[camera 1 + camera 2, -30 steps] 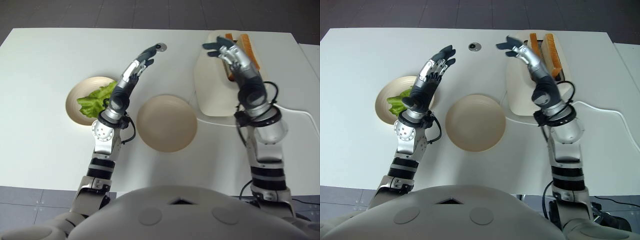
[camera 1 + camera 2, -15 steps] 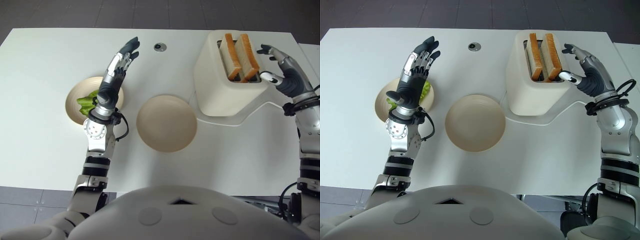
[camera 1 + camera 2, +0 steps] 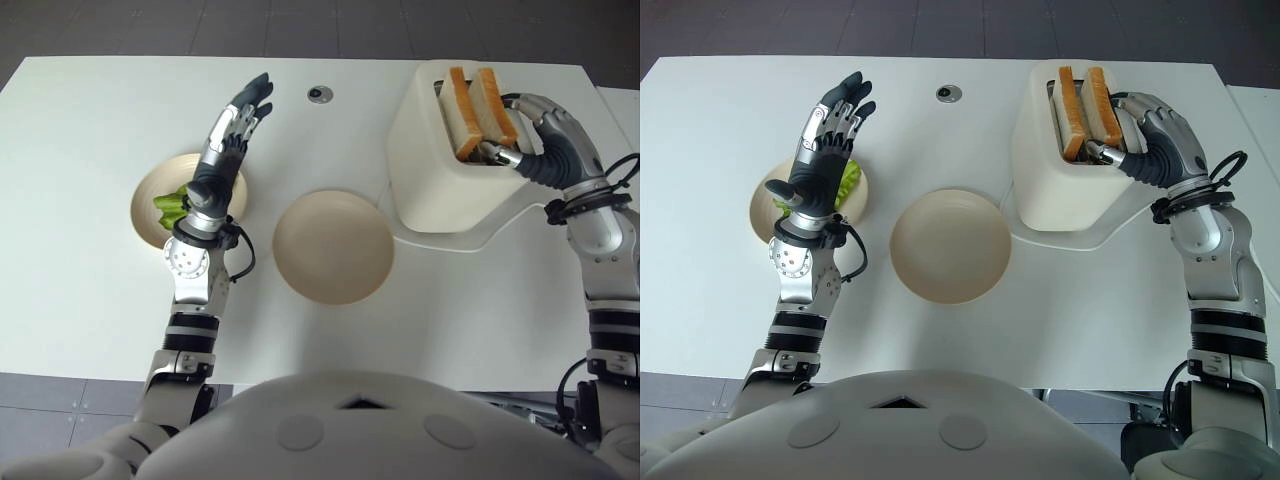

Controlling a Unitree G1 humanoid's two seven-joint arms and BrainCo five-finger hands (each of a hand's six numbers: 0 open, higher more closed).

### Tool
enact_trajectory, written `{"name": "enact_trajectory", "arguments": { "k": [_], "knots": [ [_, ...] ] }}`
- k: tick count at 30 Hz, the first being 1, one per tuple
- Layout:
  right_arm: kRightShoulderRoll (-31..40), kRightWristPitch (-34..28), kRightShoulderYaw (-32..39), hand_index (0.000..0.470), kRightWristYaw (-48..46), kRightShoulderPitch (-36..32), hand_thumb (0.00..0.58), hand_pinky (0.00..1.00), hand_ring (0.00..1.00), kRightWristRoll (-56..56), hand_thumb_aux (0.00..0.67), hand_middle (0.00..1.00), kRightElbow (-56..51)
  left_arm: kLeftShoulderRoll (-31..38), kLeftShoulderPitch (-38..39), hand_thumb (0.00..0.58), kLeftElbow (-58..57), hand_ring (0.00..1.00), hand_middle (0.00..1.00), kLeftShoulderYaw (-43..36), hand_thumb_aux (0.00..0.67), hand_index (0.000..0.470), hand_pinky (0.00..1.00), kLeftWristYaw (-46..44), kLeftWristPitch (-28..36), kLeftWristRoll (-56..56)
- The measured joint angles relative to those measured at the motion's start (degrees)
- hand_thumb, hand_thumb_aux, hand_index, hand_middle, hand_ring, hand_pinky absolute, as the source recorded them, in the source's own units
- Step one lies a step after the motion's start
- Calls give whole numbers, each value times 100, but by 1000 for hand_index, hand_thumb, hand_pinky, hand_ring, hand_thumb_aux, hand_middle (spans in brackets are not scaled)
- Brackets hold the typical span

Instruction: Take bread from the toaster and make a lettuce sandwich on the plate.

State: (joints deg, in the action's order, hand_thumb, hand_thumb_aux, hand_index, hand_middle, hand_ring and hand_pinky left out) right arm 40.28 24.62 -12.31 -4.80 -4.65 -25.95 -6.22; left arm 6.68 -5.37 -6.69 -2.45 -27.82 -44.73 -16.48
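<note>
A cream toaster (image 3: 438, 190) stands at the back right with two slices of toast upright in its slots. My right hand (image 3: 548, 140) is at the toaster's right side, its fingers curled around the right slice (image 3: 493, 95), thumb at the slice's near end. The left slice (image 3: 461, 100) stands untouched. An empty beige plate (image 3: 333, 247) lies in the middle of the table. A green lettuce leaf (image 3: 167, 205) lies on a second beige plate (image 3: 146, 228) at the left. Above that plate my left hand (image 3: 226, 148) is raised, open, holding nothing.
The toaster's white cable (image 3: 520, 214) curves along the table to the right, under my right forearm. A small round metal fitting (image 3: 320, 95) is set in the white table near its far edge. Dark floor lies beyond the table's edges.
My right hand swung from in front of the toaster out to its right side, then moved in and closed on the right slice. My left hand shifted left over the lettuce plate.
</note>
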Motion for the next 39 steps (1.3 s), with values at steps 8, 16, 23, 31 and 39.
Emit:
{"name": "enact_trajectory", "arguments": {
  "k": [8, 16, 23, 31, 39],
  "knots": [
    [-78, -76, -32, 470, 254, -101, 580, 690, 690, 344, 670, 690, 70, -18, 0, 0, -119, 0, 0, -1, 0, 0, 0, -4, -67, 6],
    [-710, 59, -286, 470, 971, -611, 580, 1000, 1000, 809, 670, 1000, 501, 152, -5, 0, 24, 0, 0, 218, 0, 0, 0, 226, -226, 521],
    [-1008, 177, -599, 470, 688, -683, 580, 1000, 1000, 2415, 670, 1000, 1315, 1072, -76, 0, 392, 0, 0, 1420, 0, 0, 0, 1468, -99, 3305],
    [-1007, -5, -294, 241, 300, -665, 443, 827, 827, 1971, 344, 827, 1042, 1800, -239, 0, 326, 0, 0, 1511, 0, 0, 0, 2610, 688, 4963],
    [-708, 355, -665, 0, 1030, -397, 0, 0, 0, 581, 0, 0, 762, 1925, -223, 0, 355, 0, 0, 1120, 0, 0, 0, 2725, 797, 4600]
  ]
}}
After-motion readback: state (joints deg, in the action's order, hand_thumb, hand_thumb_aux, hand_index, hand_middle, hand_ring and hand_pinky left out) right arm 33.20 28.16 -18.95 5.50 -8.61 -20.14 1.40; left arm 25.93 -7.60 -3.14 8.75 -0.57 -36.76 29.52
